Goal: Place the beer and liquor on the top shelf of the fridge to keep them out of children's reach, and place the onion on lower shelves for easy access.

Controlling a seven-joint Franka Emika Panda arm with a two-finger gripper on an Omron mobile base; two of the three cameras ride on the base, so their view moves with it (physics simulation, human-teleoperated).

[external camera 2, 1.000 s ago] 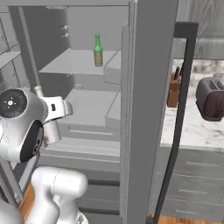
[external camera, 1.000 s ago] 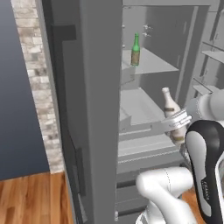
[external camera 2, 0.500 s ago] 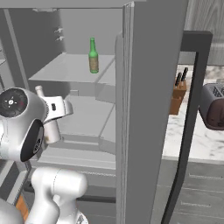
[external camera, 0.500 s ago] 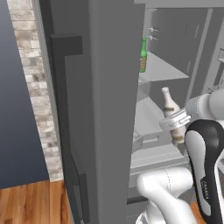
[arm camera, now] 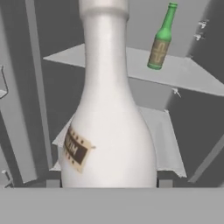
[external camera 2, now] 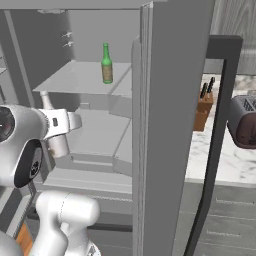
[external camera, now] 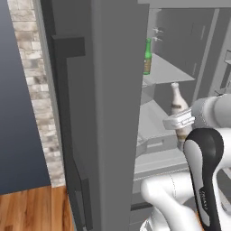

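The fridge (external camera: pixel 103 113) stands open. The slim green beer (external camera: pixel 147 56) (external camera 2: pixel 106 64) (arm camera: pixel 159 41) stands upright on the top shelf (external camera: pixel 169 72) (external camera 2: pixel 75 77) (arm camera: pixel 188 76). My gripper (external camera: pixel 180 124) (external camera 2: pixel 59 134) (arm camera: pixel 109 183) is shut on the body of the whitish liquor (external camera: pixel 178 103) (external camera 2: pixel 46 100) (arm camera: pixel 109 131). It holds the bottle upright in front of the fridge's opening, below the level of the top shelf and above a lower shelf (external camera 2: pixel 100 132) (arm camera: pixel 164 140). The onion is out of view.
The fridge's left door (external camera: pixel 76 135) rises close on my left, and the other door (external camera 2: pixel 165 125) with its dark bar handle (external camera 2: pixel 215 140) on my right. Past it, a counter (external camera 2: pixel 220 160) carries a knife block (external camera 2: pixel 204 112) and a toaster (external camera 2: pixel 243 122). A brick wall (external camera: pixel 38 90) flanks the fridge.
The whole picture has shifted: the base has driven closer to the fridge, so doors and shelves look larger. The liquor stays in my gripper in the same pose.
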